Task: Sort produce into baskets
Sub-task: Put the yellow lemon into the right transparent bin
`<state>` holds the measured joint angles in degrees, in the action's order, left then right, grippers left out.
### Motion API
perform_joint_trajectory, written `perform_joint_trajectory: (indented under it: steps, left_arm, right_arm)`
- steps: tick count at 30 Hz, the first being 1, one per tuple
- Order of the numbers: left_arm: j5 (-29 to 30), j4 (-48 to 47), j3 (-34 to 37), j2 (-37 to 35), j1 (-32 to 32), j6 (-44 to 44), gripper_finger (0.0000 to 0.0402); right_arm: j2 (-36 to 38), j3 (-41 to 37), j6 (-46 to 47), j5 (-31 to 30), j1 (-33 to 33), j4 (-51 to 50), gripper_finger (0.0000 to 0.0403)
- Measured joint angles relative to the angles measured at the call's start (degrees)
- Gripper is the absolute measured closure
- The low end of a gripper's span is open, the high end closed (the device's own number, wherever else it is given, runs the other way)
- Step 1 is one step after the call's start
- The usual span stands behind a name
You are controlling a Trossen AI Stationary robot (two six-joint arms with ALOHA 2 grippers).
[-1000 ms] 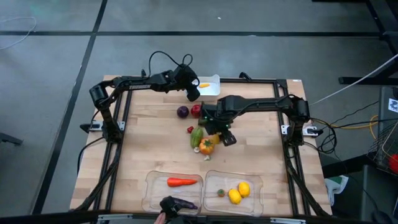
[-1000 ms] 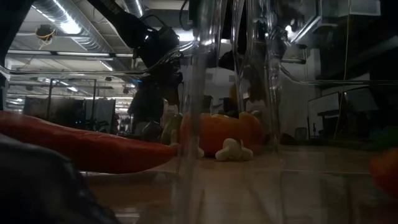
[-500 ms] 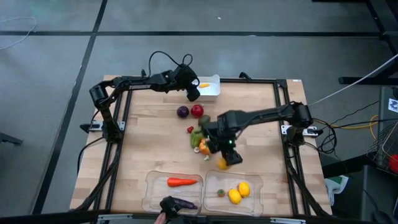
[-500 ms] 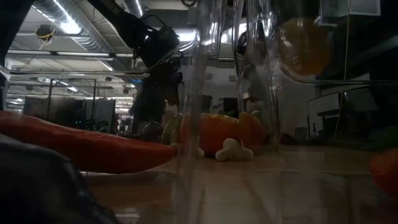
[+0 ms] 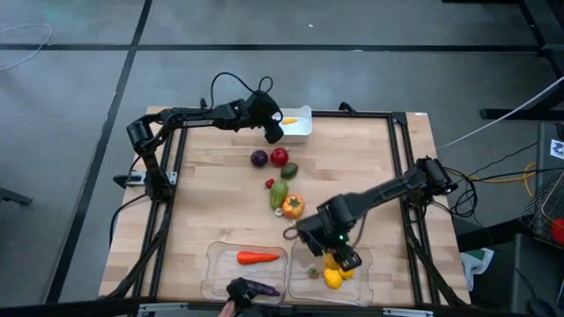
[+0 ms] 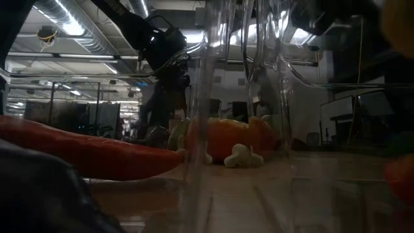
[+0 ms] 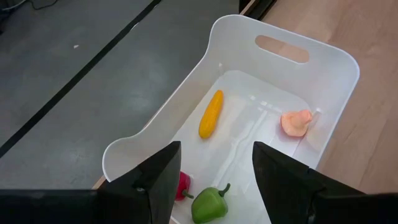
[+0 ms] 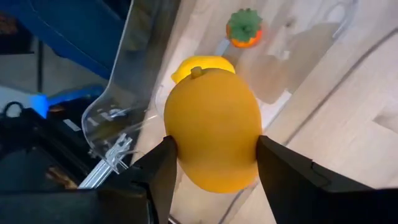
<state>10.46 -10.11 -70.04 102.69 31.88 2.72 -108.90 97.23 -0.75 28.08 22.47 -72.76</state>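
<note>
Clear right tray (image 5: pixel 363 280) with lemons (image 5: pixel 332 279), carrot (image 5: pixel 256 258) in left tray (image 5: pixel 214 271)

A long orange carrot (image 6: pixel 84 154) lies inside the clear tray (image 6: pixel 200 116), whose wall rises close to the camera. Beyond it an orange pepper (image 6: pixel 228 137) sits on the table, a small white mushroom (image 6: pixel 240 155) just before it

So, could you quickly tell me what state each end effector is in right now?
Left end effector: open, holding nothing, above the white bin.
Right end effector: shut on a yellow-orange fruit, over the right clear tray.
</note>
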Motion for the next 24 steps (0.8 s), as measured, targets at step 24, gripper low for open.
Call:
perform_joint_trajectory:
  steps: [24]
  left_arm:
    - [0.0, 0.0, 0.0, 0.0, 0.0, 0.0, 0.0205]
  right_arm:
    - [-2.7, 0.0, 5.5, -4.4, 4.2, 1.3, 0.017]
